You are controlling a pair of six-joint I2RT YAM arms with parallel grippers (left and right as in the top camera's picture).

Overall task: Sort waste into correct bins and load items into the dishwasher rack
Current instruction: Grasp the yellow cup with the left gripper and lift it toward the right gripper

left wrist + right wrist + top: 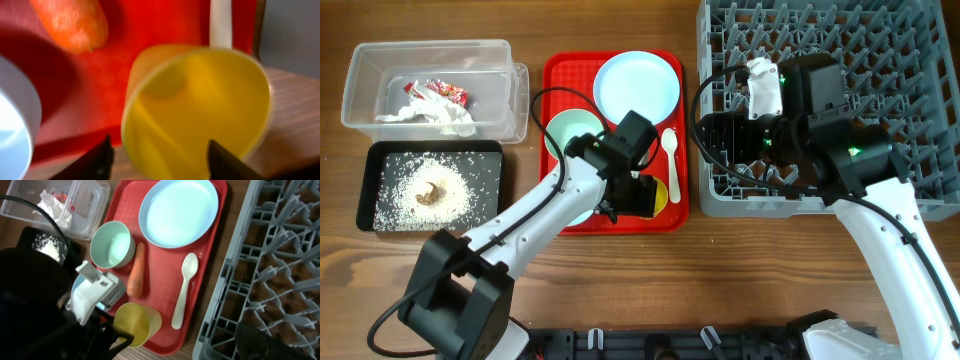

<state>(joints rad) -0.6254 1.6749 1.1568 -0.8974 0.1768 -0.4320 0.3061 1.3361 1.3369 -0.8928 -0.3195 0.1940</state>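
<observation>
Our left hand is partly open and closing at the yellow cup, which lies on its side at the near right corner of the red tray. Our right hand hangs over the rack just right of that tray; it is spread wide.

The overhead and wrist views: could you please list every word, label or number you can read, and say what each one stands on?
No text can be read in any view.
Red snack wrapper in the clear tub: it carries some print, but this is too small and blurred to read.
Dishwasher rack: no markings show.
Red tray: no markings show.
</observation>
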